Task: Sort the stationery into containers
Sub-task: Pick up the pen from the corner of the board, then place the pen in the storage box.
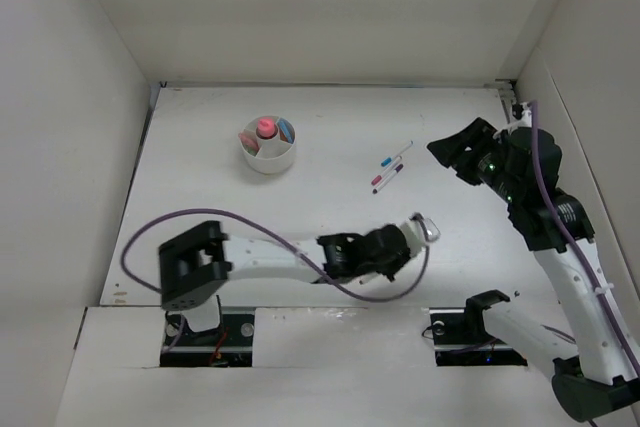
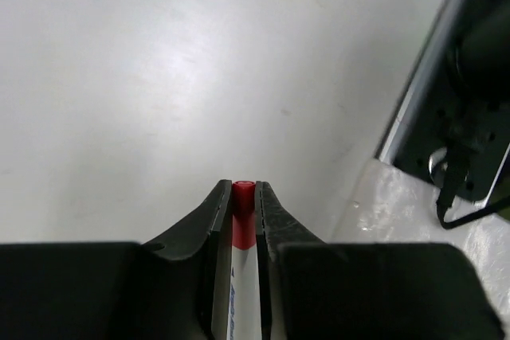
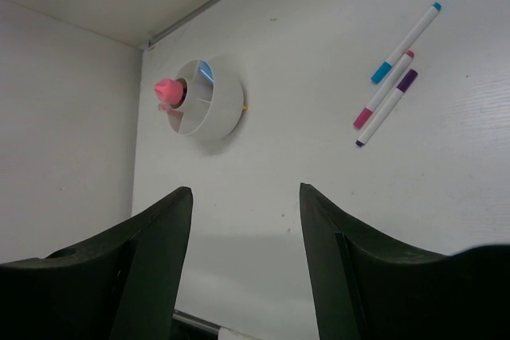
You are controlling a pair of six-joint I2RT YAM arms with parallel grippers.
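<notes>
The round white cup (image 1: pixel 268 155) with inner dividers stands at the back left. It holds a pink cylinder (image 1: pixel 265 129) and a blue item (image 1: pixel 286 130). Three thin white pens (image 1: pixel 393 166) lie together right of centre, capped blue (image 3: pixel 405 41), pink-red (image 3: pixel 384 90) and purple (image 3: pixel 387 106). My left gripper (image 1: pixel 405 237) is low near the front centre, shut on a white pen with a red cap (image 2: pixel 244 220); the cap tip shows between the fingertips. My right gripper (image 1: pixel 455 152) is open and empty, raised just right of the pens. The cup (image 3: pixel 209 109) also shows in the right wrist view.
White walls close the table at the back and both sides. The right arm's black base (image 2: pixel 466 109) and the table's near edge lie just right of my left gripper. A purple cable (image 1: pixel 230 219) loops over the left arm.
</notes>
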